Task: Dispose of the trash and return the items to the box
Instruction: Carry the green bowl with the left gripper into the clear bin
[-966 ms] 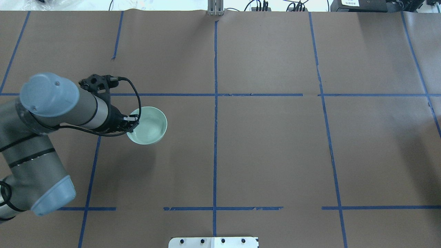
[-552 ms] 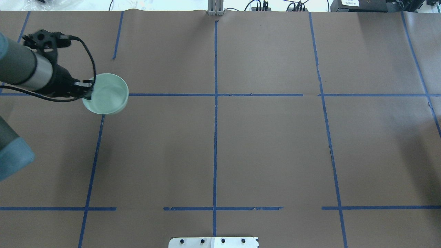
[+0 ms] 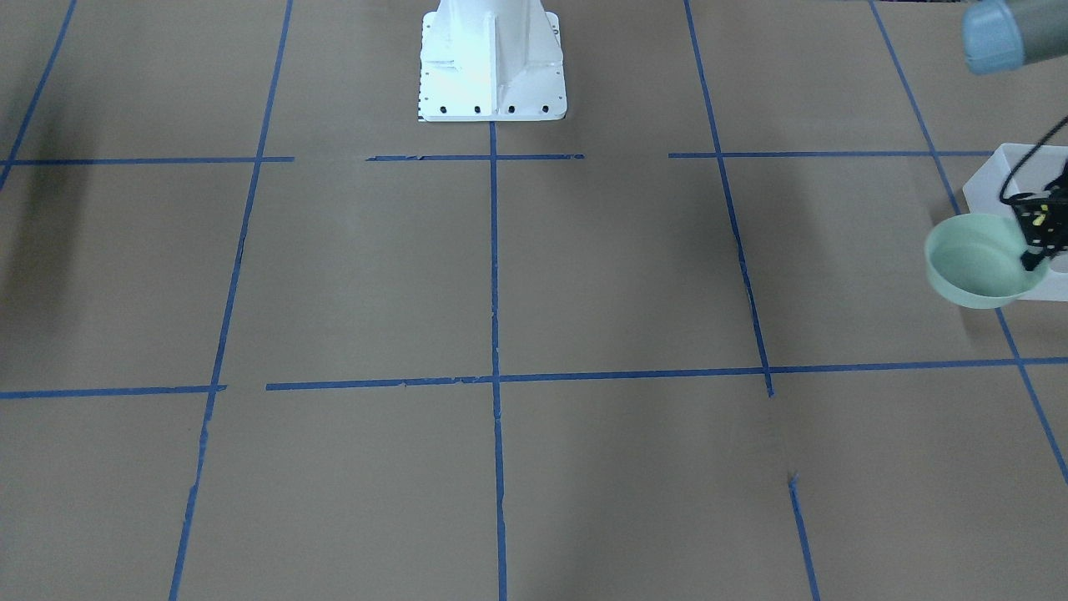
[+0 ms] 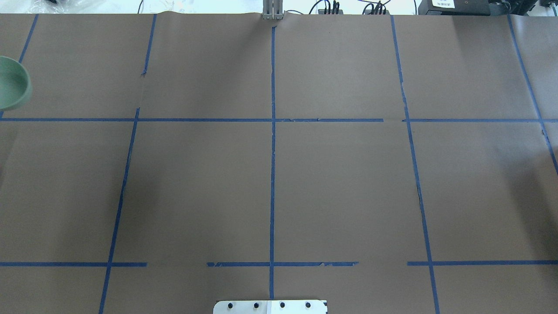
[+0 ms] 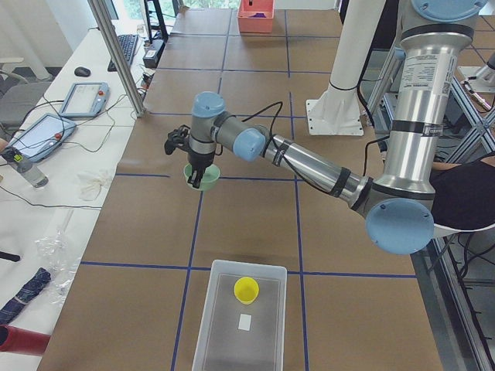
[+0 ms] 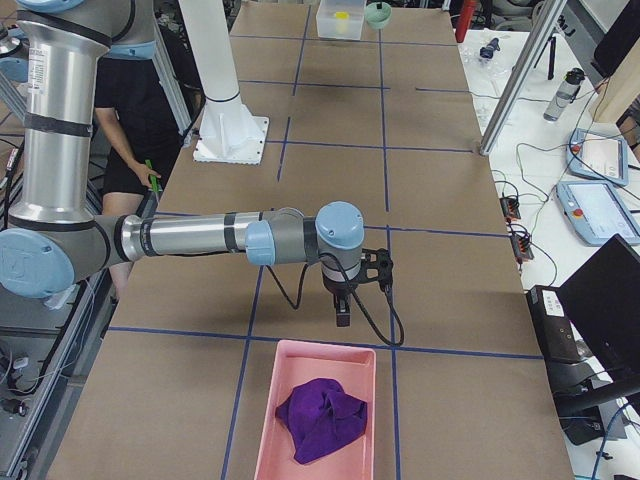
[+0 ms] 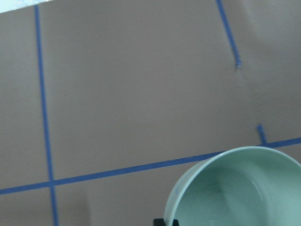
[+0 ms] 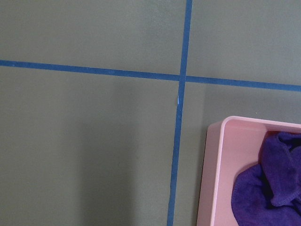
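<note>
My left gripper (image 3: 1035,250) is shut on the rim of a pale green bowl (image 3: 976,271) and holds it in the air beside the translucent white box (image 3: 984,184). The bowl shows at the left edge of the overhead view (image 4: 13,83) and in the left wrist view (image 7: 240,188). In the exterior left view the box (image 5: 203,325) holds the yellow cup (image 5: 247,289), and the bowl (image 5: 203,176) hangs beyond it. My right gripper (image 6: 343,315) hovers just short of a pink tray; it is open.
A pink tray (image 6: 262,400) with a purple cloth (image 6: 322,420) sits at the table's right end; both show in the right wrist view, the tray (image 8: 214,179) and the cloth (image 8: 268,188). A white post (image 3: 491,58) stands at the middle of the table's edge.
My left arm has carried the green bowl to the left and away from the robot, from mid-left of the table out to the overhead view's left edge. The arm itself has left that view.
</note>
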`<action>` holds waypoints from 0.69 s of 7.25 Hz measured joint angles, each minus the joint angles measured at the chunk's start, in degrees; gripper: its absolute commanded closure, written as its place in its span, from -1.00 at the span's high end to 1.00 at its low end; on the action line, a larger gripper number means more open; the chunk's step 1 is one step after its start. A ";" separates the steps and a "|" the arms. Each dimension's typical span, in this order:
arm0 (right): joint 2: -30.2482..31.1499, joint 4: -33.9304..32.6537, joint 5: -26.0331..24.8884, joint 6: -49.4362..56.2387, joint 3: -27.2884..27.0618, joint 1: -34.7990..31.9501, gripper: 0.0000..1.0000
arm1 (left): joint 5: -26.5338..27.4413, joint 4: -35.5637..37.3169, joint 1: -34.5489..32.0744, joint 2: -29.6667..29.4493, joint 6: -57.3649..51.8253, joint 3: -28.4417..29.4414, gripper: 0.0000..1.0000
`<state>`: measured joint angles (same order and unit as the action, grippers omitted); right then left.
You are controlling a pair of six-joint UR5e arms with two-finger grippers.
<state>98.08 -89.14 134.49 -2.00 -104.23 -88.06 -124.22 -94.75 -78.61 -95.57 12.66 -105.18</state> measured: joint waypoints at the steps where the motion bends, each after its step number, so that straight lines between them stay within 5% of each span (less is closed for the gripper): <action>1: -1.65 -0.29 0.87 -0.07 1.79 -0.07 1.00 | -2.81 -0.08 -6.07 0.07 -7.41 5.55 -1.00; 5: -6.88 -7.14 7.20 -0.11 4.99 -2.42 1.00 | -5.33 -0.39 -19.25 0.31 -16.84 25.93 -1.00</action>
<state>91.20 -96.28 141.68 -2.11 -99.24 -90.49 -129.55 -95.14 -97.86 -95.26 -4.18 -79.26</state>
